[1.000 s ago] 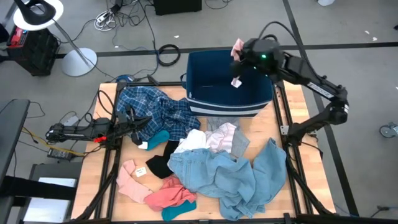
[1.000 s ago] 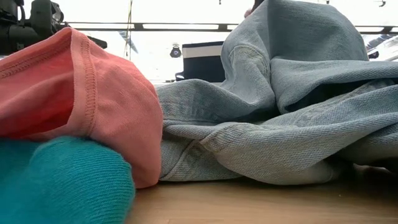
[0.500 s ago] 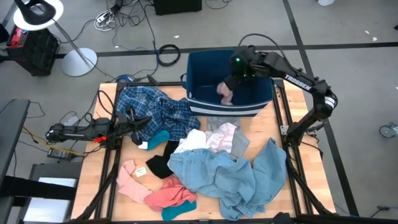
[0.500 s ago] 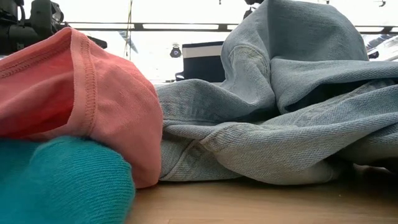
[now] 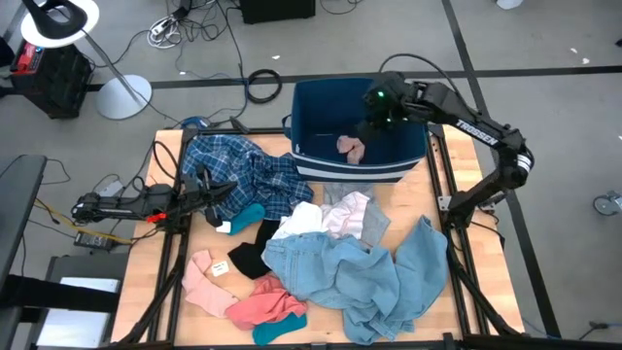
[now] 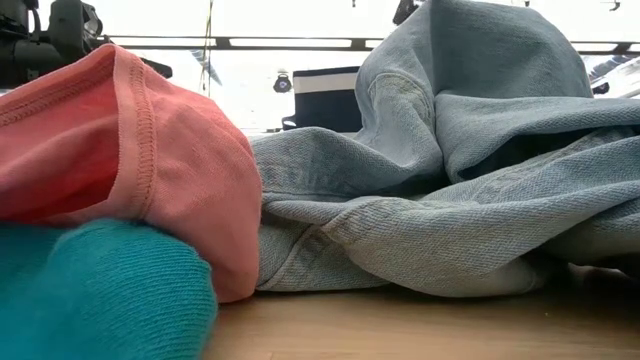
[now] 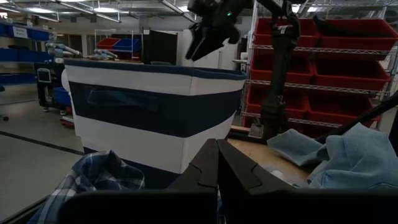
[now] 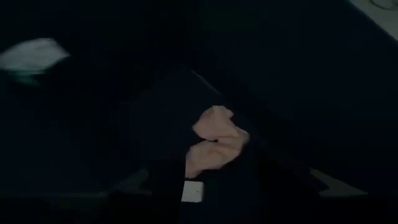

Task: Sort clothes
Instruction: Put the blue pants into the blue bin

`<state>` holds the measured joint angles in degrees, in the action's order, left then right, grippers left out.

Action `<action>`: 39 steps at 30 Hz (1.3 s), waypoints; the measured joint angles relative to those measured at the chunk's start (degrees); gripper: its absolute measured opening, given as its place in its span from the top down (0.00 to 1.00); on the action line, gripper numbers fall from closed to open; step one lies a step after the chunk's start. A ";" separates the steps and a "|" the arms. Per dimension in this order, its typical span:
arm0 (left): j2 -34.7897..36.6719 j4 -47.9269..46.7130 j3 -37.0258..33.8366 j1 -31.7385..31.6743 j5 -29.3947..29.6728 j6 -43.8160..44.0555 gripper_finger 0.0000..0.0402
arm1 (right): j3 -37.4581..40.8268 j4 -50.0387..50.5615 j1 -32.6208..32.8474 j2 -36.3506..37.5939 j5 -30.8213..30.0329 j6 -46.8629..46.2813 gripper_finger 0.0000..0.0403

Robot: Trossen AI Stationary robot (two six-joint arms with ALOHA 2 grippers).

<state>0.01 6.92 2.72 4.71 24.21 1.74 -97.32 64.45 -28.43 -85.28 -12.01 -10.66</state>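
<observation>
Pink garment (image 5: 350,148): you see it lying loose inside the dark blue bin (image 5: 313,104), touching no finger; the right wrist view shows it as a pale crumple (image 8: 214,142) on the dark floor of the bin.

Right gripper (image 5: 372,115): it hangs over the bin's far-right part, above and just beside the pink piece. Its arm reaches in from the table's right edge, elbow bent outward, and the left wrist view shows its fingers (image 7: 204,42) spread apart and empty above the bin's rim.

Left gripper (image 5: 216,191): pinched shut on nothing, held well above the table top at the table's left side beside the blue plaid shirt (image 5: 238,167), arm stretched level.

Remaining clothes on your table: light blue denim garment (image 5: 345,272) at the centre front, white piece (image 5: 301,220), black piece (image 5: 255,253), coral pink piece (image 5: 264,305), teal sock (image 5: 280,329).
</observation>
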 joint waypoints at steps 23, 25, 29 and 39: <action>0.00 0.01 0.01 -0.02 0.01 0.00 0.99 | 0.00 13.89 24.63 8.09 6.36 -8.17 0.27; 0.00 0.02 0.00 0.00 0.01 0.00 0.99 | 0.01 13.86 27.97 7.56 7.56 -8.85 0.25; 0.00 0.00 0.02 -0.02 0.00 0.00 0.99 | 1.59 12.80 34.08 6.39 7.76 -8.83 0.23; 0.00 0.04 0.00 -0.01 0.02 0.00 0.99 | 9.37 4.98 42.80 1.89 7.30 -8.87 0.23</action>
<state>0.01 6.96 2.72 4.70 24.23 1.74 -87.94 69.43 14.37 -83.39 -4.71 -19.53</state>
